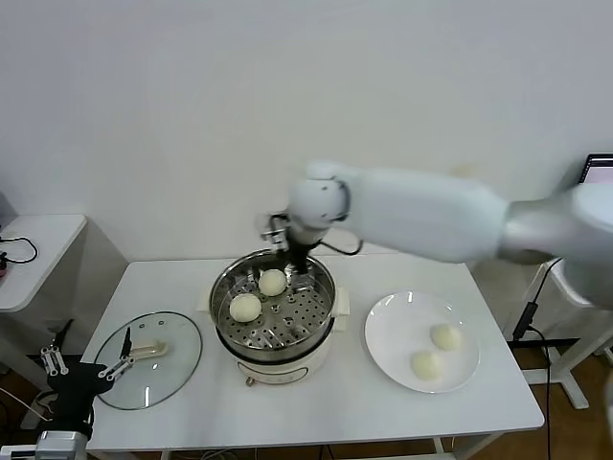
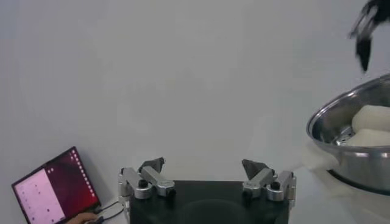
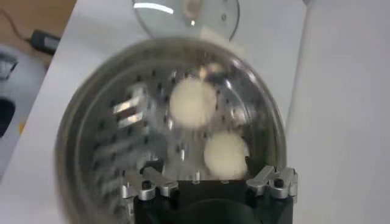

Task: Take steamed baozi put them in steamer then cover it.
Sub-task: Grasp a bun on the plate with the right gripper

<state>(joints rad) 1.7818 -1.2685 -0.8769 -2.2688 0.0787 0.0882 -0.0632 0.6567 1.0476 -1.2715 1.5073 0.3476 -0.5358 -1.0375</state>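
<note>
Only the head view shows the plate (image 1: 388,331) holding seemingly two baozi (image 1: 445,336).

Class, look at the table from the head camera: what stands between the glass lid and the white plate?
In the head view, the steamer stands between the glass lid and the white plate, with two buns in its tray.

white table (image 1: 172,278), steamer (image 1: 278,331), cover (image 1: 148,359), plate (image 1: 388,359)
</note>
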